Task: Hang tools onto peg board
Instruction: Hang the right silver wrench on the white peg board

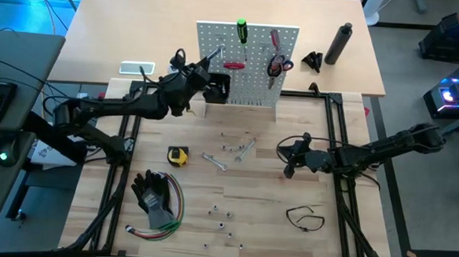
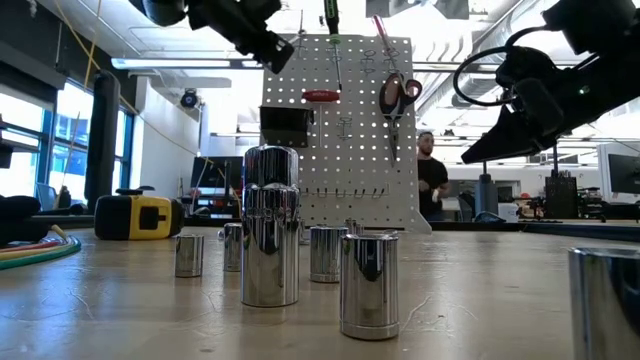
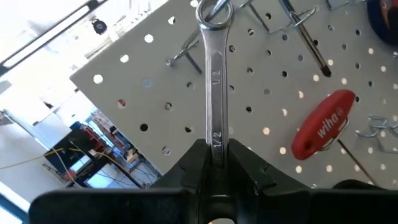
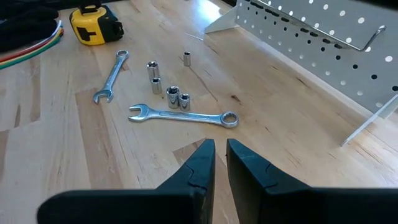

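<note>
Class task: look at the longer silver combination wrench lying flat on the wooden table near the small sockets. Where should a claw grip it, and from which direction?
Grip the longer silver combination wrench mid-shank, coming straight down from above with the fingers across its narrow width. It lies flat, its shank is slim and straight, and the small silver sockets crowd one side, so the middle probably gives the cleanest hold.

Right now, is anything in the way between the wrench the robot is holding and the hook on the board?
Nothing visible blocks it. The left end effector holds the wrench up against the peg board, and its ring end already sits at a hook. The red-handled screwdriver hangs off to one side.
</note>
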### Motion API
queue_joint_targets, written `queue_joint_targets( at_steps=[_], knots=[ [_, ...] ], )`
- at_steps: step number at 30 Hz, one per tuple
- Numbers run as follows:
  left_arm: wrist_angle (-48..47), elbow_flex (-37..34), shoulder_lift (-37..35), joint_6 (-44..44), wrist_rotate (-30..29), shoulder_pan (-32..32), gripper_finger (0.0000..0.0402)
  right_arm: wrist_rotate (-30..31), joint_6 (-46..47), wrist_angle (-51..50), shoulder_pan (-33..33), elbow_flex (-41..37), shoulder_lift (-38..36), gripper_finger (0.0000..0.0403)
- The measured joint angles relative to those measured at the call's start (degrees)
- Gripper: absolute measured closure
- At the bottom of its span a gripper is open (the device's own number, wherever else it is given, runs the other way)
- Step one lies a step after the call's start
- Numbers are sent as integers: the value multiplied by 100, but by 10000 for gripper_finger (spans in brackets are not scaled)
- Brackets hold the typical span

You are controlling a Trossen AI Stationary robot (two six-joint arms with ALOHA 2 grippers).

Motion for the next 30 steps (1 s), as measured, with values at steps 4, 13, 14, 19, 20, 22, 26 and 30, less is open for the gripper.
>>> queue_joint_targets(
  at_steps=[4,13,14,19,20,22,26,30],
  knots=[
    [101,-4,-2,138,9,72,361,-3,-27,1,0,0,0,369],
    [-362,0,-9,-96,45,309,337,46,-36,120,0,1,0,369],
    [-409,-2,-4,-139,49,327,328,46,-27,130,0,1,0,369],
    [-459,-2,-4,-209,41,379,279,24,-21,232,0,1,0,369],
    [-463,-2,-4,-210,41,379,268,24,-12,249,0,2,0,369],
    [-458,-2,-4,-239,38,345,247,19,2,247,0,2,0,369],
    [-498,-2,-9,-371,15,242,211,-16,3,246,0,2,0,369],
    [-822,-2,-11,-377,-157,64,188,-37,16,243,0,2,0,369]
  ],
)
